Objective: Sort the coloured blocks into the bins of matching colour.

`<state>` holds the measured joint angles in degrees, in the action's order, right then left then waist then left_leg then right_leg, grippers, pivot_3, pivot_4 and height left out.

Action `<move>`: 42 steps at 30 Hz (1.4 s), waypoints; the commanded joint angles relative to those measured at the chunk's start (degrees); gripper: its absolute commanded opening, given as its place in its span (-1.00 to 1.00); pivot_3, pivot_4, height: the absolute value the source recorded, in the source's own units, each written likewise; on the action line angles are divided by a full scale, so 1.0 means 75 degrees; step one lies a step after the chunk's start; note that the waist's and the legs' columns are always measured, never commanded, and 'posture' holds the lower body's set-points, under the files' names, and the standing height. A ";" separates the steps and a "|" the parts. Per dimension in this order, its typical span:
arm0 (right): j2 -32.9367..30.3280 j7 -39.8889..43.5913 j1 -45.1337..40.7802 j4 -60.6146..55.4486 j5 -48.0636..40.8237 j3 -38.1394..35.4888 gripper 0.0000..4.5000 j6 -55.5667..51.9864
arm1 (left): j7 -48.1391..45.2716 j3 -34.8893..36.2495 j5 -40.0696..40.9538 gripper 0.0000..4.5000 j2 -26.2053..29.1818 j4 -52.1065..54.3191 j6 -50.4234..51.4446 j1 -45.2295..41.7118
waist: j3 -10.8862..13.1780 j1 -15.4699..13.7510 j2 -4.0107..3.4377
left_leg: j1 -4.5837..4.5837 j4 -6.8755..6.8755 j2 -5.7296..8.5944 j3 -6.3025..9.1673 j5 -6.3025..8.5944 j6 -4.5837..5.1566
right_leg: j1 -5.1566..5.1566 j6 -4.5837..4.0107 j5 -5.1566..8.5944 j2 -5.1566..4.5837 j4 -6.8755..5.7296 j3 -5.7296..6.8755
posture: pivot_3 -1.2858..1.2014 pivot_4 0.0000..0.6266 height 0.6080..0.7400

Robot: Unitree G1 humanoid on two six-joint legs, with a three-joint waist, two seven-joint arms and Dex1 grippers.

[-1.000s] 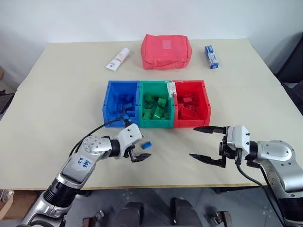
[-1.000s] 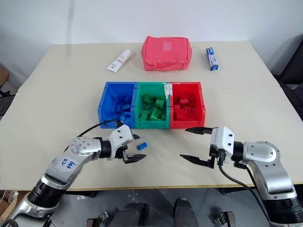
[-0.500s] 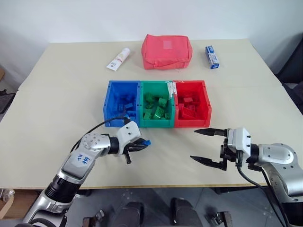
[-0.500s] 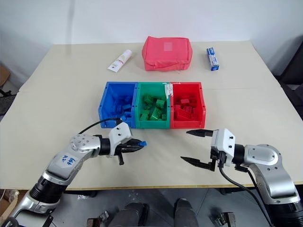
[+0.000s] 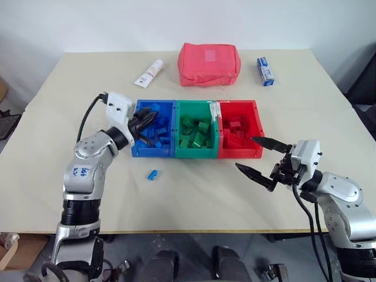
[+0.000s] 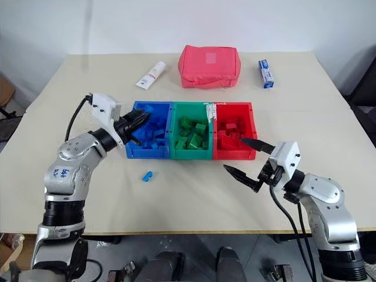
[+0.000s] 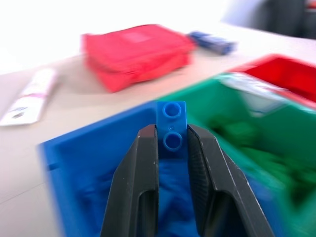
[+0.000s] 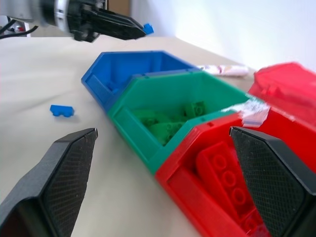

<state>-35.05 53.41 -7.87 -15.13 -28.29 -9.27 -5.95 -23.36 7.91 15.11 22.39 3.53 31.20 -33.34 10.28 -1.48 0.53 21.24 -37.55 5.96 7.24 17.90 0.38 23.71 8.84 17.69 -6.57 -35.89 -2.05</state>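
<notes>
Three joined bins stand mid-table: blue (image 5: 134,154), green (image 5: 197,154) and red (image 5: 239,154), each holding several coloured blocks of its own colour. My left gripper (image 5: 151,116) hovers over the blue bin's left part, shut on a small blue block (image 7: 172,116) that sticks out past its fingertips (image 7: 145,148). A second blue block (image 5: 153,174) lies on the table in front of the blue bin. My right gripper (image 5: 245,152) hangs open in front of the red bin, its jaws wide apart with nothing between them.
At the table's back lie a red-pink zipped pouch (image 5: 209,63), a white tube (image 5: 148,73) to its left and a blue-and-white carton (image 5: 265,70) to its right. Bare tabletop lies in front of the bins.
My left gripper has risen from the table's front with the blue block and swung back to above the blue bin. A second blue block now shows where the arm was. The right gripper stayed open.
</notes>
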 commanded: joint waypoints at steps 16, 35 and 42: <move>-0.0665 0.2094 -0.1091 0.0684 0.0011 0.0777 1.00 0.0144 | -0.3635 0.1987 0.0923 1.00 0.2883 -0.0632 -0.2275 0.2196 | -0.0001 0.0221 -0.0003 | -0.0004 0.0024 -0.0014 -0.0001 -0.0001 -0.0005 | 0.0006 -0.0007 0.0003 0.0001 0.0008 0.0001 | 0.03 -0.52 1.00; -0.0700 0.2849 -0.1672 0.1329 0.0241 0.1391 1.00 0.0275 | -0.4433 0.0980 0.0921 1.00 0.3607 0.1127 -0.1670 0.4628 | -0.0001 0.0164 -0.0003 | -0.0004 0.0038 -0.0023 0.0006 0.0005 -0.0004 | 0.0000 -0.0015 0.0005 -0.0002 0.0021 0.0010 | 0.03 -0.52 1.00; -0.0727 0.2571 -0.1279 0.1285 0.0352 0.1165 1.00 0.0364 | -0.1844 -0.0227 0.0738 1.00 0.2408 0.3175 0.1109 0.4052 | -0.0001 0.0228 -0.0004 | -0.0006 0.0036 -0.0028 -0.0005 0.0007 -0.0006 | 0.0009 -0.0015 0.0005 0.0006 0.0004 -0.0002 | 0.03 -0.52 1.00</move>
<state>-39.99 73.37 -17.74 -3.94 -25.25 1.35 -3.84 -41.78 6.93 21.74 40.90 23.72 35.42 -2.53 10.27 0.23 0.51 21.19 -37.28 5.73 7.19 17.95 0.31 23.79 8.73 17.72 -6.51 -35.86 -2.08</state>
